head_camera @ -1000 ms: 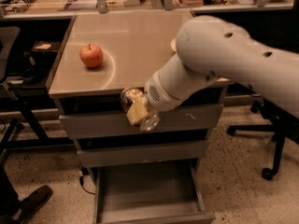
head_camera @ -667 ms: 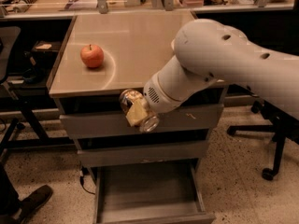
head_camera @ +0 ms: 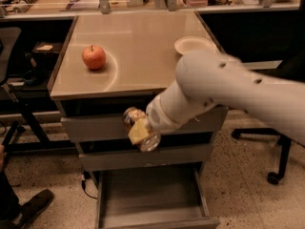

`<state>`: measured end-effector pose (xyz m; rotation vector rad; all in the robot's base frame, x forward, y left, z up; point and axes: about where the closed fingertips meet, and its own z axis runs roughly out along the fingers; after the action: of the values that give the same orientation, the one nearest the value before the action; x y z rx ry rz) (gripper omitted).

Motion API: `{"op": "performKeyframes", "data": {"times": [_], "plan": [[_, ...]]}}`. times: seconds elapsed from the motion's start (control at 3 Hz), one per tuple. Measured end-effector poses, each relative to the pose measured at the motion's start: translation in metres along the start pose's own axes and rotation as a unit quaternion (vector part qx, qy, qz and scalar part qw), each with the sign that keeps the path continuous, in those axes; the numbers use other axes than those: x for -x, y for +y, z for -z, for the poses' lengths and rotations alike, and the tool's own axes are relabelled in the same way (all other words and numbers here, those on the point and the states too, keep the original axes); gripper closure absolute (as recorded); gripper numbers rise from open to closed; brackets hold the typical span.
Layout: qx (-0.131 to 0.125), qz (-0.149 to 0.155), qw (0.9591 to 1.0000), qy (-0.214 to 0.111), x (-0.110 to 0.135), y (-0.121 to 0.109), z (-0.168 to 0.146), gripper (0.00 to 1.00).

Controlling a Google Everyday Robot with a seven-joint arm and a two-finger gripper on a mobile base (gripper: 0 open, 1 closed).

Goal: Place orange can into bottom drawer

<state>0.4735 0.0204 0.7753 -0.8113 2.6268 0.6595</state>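
The orange can (head_camera: 134,117) is held tilted in my gripper (head_camera: 141,130), in front of the upper drawer fronts and just below the cabinet top's front edge. The gripper is shut on the can, with a yellowish finger pad (head_camera: 138,132) across its side and one silvery end facing down to the right. The bottom drawer (head_camera: 151,194) is pulled open directly below, a wide shallow grey tray with nothing in it. My white arm reaches in from the right.
A red apple (head_camera: 94,57) sits on the cabinet top (head_camera: 138,46) at the left and a white bowl (head_camera: 194,45) at the right. The two upper grey drawers (head_camera: 100,128) are closed. An office chair base (head_camera: 271,175) stands on the floor at the right.
My arm has lowered, carrying the can down from the cabinet-top edge to in front of the upper drawers. The white bowl has come into view behind the arm.
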Motion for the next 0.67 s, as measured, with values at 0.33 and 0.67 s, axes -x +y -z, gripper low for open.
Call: {"op": "performKeyframes", "data": {"times": [0.33,0.67], "plan": [[0.026,-0.058,0.9977,0.021,-0.048,-0.014,-0.079,1.0],[0.051,-0.119,0.9907,0.042,-0.089,-0.029,-0.146,1.0]]}}
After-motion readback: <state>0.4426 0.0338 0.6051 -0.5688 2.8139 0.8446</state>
